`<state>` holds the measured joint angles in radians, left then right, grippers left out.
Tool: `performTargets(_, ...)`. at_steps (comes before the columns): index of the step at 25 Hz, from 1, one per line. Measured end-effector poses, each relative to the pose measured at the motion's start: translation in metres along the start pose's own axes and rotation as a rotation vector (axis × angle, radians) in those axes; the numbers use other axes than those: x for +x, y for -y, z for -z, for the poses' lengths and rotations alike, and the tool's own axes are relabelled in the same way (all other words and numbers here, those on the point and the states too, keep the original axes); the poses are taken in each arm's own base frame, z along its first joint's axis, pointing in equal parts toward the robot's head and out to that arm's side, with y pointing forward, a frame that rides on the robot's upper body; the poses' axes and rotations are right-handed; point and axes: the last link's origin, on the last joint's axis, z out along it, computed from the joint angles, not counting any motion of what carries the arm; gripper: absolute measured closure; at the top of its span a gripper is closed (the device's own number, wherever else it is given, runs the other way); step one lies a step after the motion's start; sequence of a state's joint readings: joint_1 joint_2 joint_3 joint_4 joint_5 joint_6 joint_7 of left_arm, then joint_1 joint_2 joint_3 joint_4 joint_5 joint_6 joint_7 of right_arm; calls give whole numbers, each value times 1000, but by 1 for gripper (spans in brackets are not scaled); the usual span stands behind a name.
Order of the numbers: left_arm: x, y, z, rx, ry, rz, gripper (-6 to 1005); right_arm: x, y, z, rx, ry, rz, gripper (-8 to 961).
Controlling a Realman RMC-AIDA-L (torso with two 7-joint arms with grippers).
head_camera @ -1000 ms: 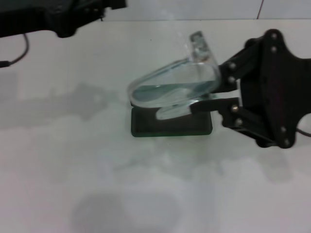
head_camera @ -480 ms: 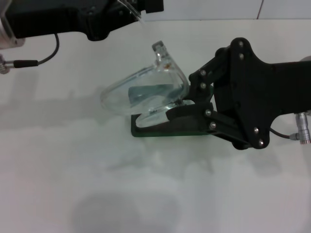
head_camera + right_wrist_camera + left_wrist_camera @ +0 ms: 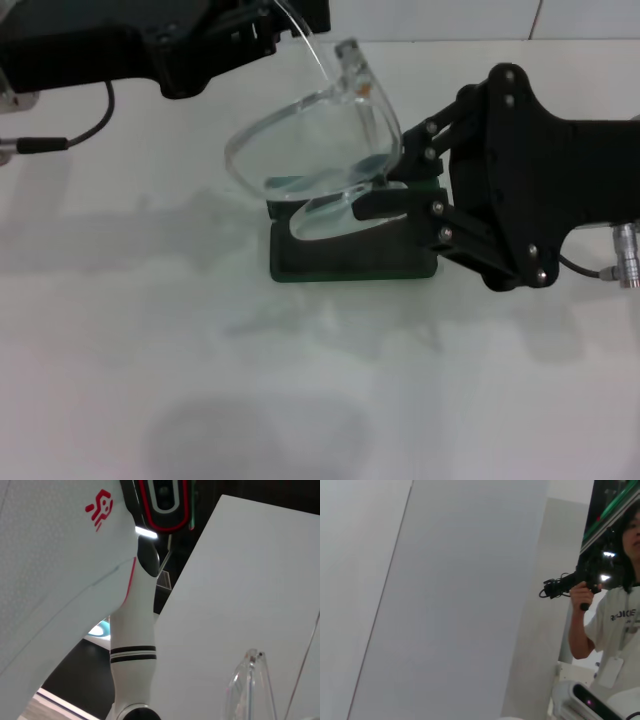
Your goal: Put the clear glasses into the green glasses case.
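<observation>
The clear glasses (image 3: 310,150) hang tilted in the air above the table's middle, lenses facing left. My right gripper (image 3: 392,180) reaches in from the right and is shut on their right end, one finger above and one below. A thin clear arm of the glasses rises to my left gripper (image 3: 262,28) at the top left; whether it touches is hard to see. The green glasses case (image 3: 352,256) lies flat on the white table directly below the glasses. An edge of the clear glasses (image 3: 248,687) shows in the right wrist view.
A white tabletop (image 3: 120,330) spreads around the case. A cable (image 3: 70,135) trails from the left arm at the far left. The left wrist view shows only a wall and a person (image 3: 615,615) standing off the table.
The glasses have shifted left with my right gripper. The left arm has reached further right along the top.
</observation>
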<state>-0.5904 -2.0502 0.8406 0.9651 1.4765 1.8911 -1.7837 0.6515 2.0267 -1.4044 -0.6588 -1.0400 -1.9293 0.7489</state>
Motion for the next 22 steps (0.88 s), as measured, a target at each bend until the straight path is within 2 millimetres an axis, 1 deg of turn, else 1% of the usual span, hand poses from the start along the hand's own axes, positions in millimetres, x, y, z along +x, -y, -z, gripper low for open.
performTargets(12,-5,-11,-3,-78,12,3,915,2,0,4,34,-10,-4,886)
performTargets(22,-3,-17,0,-101,-31,-7,914,4,1,7,58,-17,-9,886)
